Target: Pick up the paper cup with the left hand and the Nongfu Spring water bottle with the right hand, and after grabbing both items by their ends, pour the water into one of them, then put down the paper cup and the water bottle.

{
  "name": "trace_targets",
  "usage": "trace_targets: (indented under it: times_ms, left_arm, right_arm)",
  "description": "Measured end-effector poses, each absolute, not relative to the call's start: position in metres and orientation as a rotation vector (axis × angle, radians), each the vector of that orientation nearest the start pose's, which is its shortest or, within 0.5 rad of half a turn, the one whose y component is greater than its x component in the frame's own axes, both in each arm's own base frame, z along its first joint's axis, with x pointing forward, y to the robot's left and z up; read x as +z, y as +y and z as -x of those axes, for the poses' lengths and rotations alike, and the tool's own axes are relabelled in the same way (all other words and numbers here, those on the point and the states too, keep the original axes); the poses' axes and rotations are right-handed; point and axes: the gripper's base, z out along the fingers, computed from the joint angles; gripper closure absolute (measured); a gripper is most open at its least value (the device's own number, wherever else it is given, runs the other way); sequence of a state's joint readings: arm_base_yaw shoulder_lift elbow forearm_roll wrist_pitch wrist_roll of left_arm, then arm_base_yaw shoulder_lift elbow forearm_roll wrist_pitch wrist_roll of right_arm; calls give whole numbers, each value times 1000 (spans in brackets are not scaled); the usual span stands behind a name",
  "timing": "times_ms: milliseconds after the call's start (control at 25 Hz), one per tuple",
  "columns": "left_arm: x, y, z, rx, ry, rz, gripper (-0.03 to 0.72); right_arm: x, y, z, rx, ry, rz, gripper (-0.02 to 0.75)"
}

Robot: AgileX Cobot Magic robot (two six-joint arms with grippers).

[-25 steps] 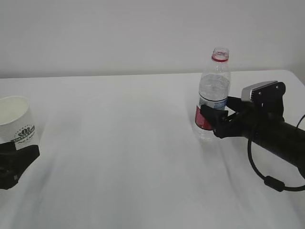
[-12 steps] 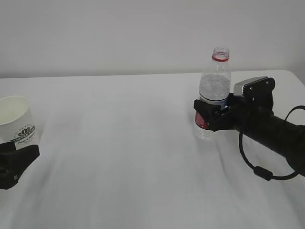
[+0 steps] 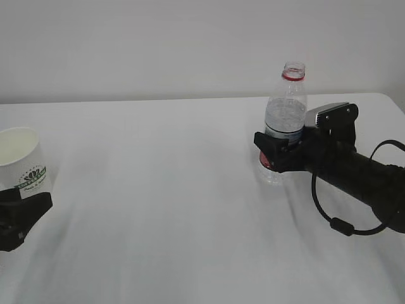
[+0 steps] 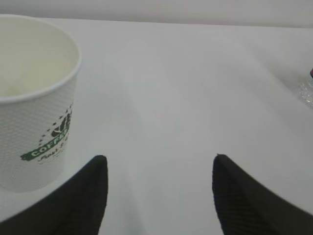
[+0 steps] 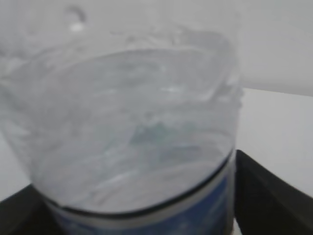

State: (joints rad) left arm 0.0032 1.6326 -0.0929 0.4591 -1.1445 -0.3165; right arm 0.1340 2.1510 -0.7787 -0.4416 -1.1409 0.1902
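While the bottle [image 3: 284,120] sits between the right gripper's [image 3: 276,152] spread jaws, left gripper [image 4: 159,196] is open, cup [image 4: 35,100] left of it; the wrist and high views show the cup's inside.

bottle: Nongfu Spring water bottle [image 5: 132,137] fills the view, very near, clear ribbed wall blurred
label: blue band at bottom edge
fingers: black tips [image 5: 266,196] flank it left and right

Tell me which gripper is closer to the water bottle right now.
Right. The right gripper has its open jaws on either side of the water bottle at label height. The left gripper sits far across the table, beside the paper cup.
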Motion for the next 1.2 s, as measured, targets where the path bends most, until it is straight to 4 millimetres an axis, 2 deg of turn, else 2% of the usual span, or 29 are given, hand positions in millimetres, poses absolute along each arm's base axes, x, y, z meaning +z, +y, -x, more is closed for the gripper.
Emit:
trace_targets:
  times_ms: [240, 920, 1200]
  left_arm:
    - [127, -36, -186, -473, 1911, -167, 204]
    - [127, -36, -186, -474, 1913, -167, 207]
    - [127, -36, -186, -474, 1913, -167, 212]
  right_arm:
    - [79, 84, -355, 448, 1731, 408, 71]
    - [86, 85, -364, 444, 1695, 409, 90]
    - [86, 85, -364, 444, 1695, 409, 188]
